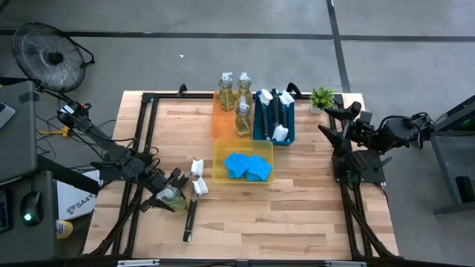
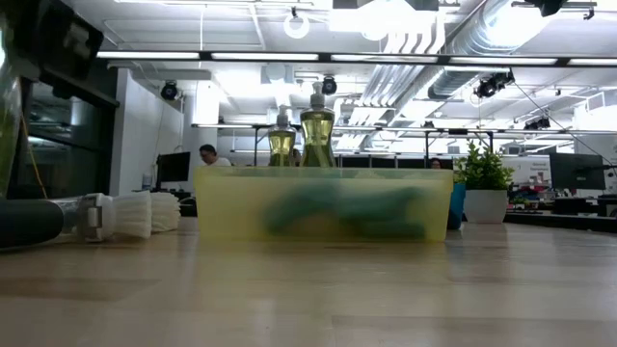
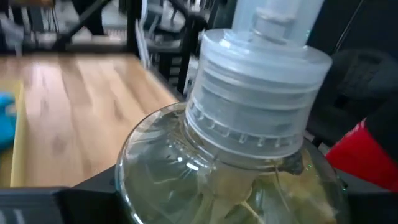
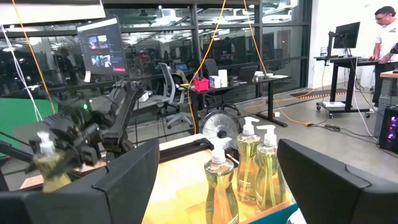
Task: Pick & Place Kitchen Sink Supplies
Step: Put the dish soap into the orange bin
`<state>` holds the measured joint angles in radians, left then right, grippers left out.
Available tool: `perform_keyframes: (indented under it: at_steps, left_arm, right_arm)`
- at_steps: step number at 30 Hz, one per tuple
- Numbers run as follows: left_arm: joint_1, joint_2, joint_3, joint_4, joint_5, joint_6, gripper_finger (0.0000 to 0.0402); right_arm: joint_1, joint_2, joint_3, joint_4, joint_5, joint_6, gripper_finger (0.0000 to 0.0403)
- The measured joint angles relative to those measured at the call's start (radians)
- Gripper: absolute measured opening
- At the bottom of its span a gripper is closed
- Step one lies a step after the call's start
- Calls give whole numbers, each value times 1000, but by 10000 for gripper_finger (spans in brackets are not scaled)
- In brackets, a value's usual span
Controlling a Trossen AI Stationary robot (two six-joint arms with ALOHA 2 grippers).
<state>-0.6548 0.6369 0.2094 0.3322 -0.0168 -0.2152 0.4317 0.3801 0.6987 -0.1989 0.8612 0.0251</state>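
My left gripper [image 1: 168, 194] stands near the table's front left, shut on a small clear bottle of yellowish soap [image 1: 173, 198] with a white top [image 3: 261, 93]. The right wrist view shows this bottle [image 4: 46, 163] upright in the gripper. Beside it, two dish brushes [image 1: 197, 176] with white heads and black handles lie flat on the wood. My right gripper [image 1: 331, 122] hangs open at the right side, raised above the table, with nothing between its fingers. Blue sponges [image 1: 247, 166] lie in the yellow tray [image 1: 220, 159]. My left gripper pinches the soap bottle's rounded body [image 3: 186, 186] between its two fingers, below the white top. The fingers come at it level, from the table's left. The bottle stands upright in the hold. Whether its base is on the table, I cannot tell.
An orange tray [image 1: 217, 126] at the far middle holds three more soap bottles [image 1: 243, 119]. Beside it, the teal tray [image 1: 256, 133] holds dish brushes [image 1: 274, 111]. A small potted plant [image 1: 322, 96] stands at the far right. Bare wood lies along the near edge.
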Motion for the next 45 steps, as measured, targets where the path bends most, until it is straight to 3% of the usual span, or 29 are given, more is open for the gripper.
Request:
perform_keyframes:
  at_steps: [7, 12, 20, 22, 33, 37, 45]
  left_arm:
    - [0, 0, 137, -93, -119, 79, 255]
    - [1, -2, 219, -166, -396, 102, 255]
    - [5, 3, 238, -168, -802, 214, 255]
    - [34, 15, 238, -169, -859, 223, 255]
    - [321, 156, 238, -37, -842, 218, 255]
    - [434, 248, 238, 88, -778, 233, 255]
    - [626, 468, 313, 257, -774, 238, 255]
  right_arm:
    - [0, 0, 0, 0, 0, 0, 321]
    - [0, 0, 0, 0, 0, 0, 321]
    - [0, 0, 0, 0, 0, 0, 321]
    - [0, 0, 0, 0, 0, 0, 321]
    - [0, 0, 0, 0, 0, 0, 321]
    - [0, 0, 0, 0, 0, 0, 321]
    - [0, 0, 0, 0, 0, 0, 321]
